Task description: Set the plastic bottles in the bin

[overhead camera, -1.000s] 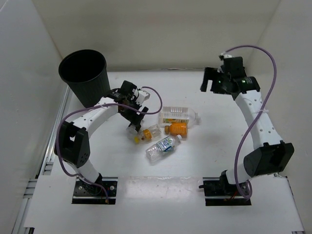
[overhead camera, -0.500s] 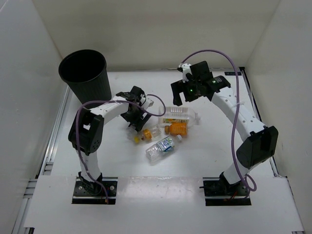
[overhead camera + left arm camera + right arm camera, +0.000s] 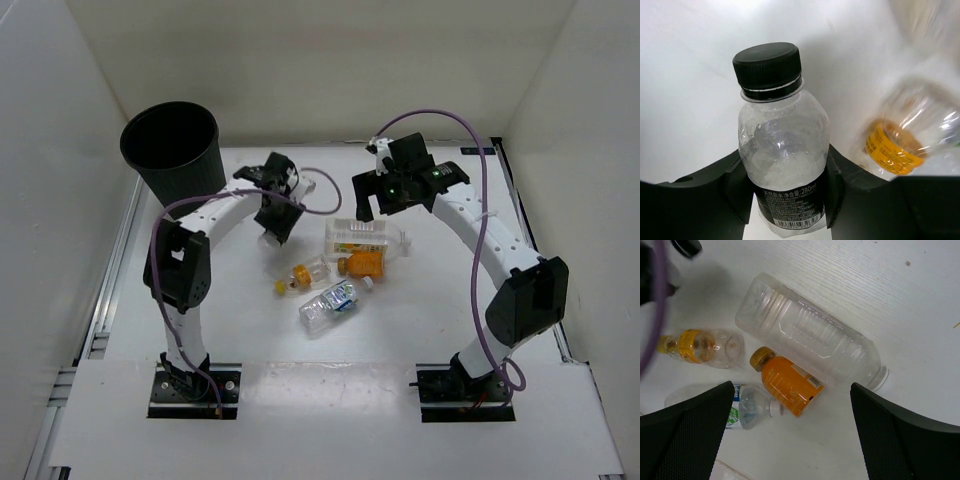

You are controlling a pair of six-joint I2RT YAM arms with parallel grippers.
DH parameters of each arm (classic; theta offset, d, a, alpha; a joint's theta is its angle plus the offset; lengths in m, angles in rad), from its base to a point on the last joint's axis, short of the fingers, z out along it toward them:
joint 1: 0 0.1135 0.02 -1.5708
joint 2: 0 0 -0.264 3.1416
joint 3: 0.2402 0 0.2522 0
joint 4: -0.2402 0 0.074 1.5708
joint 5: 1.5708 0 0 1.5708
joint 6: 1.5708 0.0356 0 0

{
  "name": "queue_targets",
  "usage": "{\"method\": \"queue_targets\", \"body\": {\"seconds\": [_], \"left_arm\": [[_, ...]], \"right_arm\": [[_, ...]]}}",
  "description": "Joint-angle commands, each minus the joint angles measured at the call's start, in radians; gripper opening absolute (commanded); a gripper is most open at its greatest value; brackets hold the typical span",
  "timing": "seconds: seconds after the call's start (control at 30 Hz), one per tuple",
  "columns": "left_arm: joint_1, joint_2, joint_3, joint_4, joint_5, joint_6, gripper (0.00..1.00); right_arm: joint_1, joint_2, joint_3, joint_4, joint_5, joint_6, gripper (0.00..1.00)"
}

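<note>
The black-capped bottle (image 3: 782,160) is cut off at its base; the blurred bottle (image 3: 907,132) beside seems yellow-banded.

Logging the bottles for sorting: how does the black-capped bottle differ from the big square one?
The black-capped bottle is held in the left gripper; the big square bottle lies on its side on the table. The black-capped one is small and round; the square one is larger. The first wears a black cap; the second's neck shows none. Both are clear plastic.

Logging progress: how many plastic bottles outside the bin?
5: black-capped bottle in the left gripper; on the table: square bottle, orange-filled bottle, yellow-capped bottle, green-labelled bottle. The bin is too dark inside to check.
</note>
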Motion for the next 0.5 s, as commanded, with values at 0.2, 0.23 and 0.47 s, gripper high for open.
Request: {"method": "queue_targets", "body": {"seconds": [0.2,0.23,0.47], "left_arm": [[0.073,-0.288,0.496,0.203,-0.403,0.11,0.11],[0.096,-0.303,0.496,0.255,-0.43,0.171,0.13],[0.329,-0.15,0.692,0.308,-0.447,0.156,0.14]], "right_arm": [[0.008,-0.047,-0.037,0.059,0.06,0.067,1.0],[0.008,-0.047,-0.037,0.045,0.06,0.076,1.0],[0.049,-0.003,-0.016,0.016,0.118,0.076,1.0]]}}
